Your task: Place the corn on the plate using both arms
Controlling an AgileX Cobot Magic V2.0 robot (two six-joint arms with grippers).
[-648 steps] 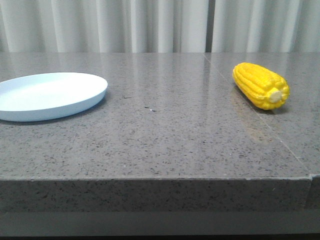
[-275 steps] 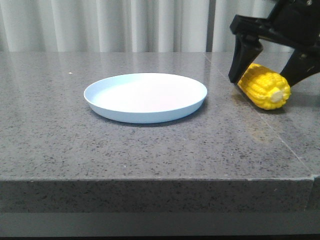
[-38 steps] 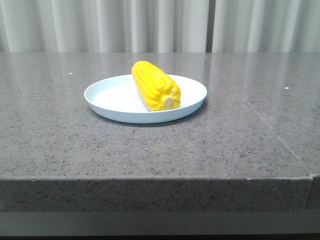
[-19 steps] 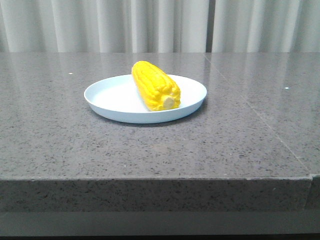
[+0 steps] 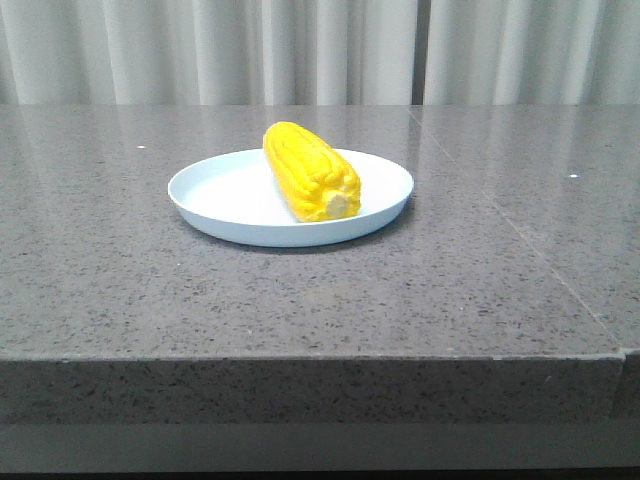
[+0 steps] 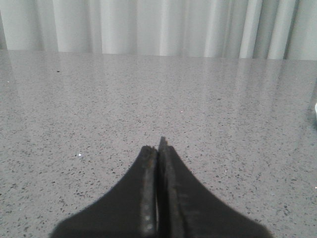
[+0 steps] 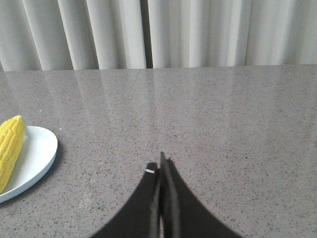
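Observation:
The yellow corn (image 5: pixel 311 171) lies on the pale blue-white plate (image 5: pixel 220 195) in the middle of the grey table, its pale stub end toward the camera. Neither arm shows in the front view. In the left wrist view my left gripper (image 6: pixel 158 148) is shut and empty over bare table; a sliver of the plate's rim (image 6: pixel 315 110) shows at that view's edge. In the right wrist view my right gripper (image 7: pixel 160 166) is shut and empty, with the plate (image 7: pixel 37 153) and the corn (image 7: pixel 10 146) well apart from it.
The grey speckled stone table (image 5: pixel 480 290) has a seam running down its right part and a front edge near the camera. White curtains (image 5: pixel 320 50) hang behind the table.
Over the last second nothing has visibly moved. Earlier the plate stood at the left, then in the middle, and the corn lay at the right with a gripper round it.

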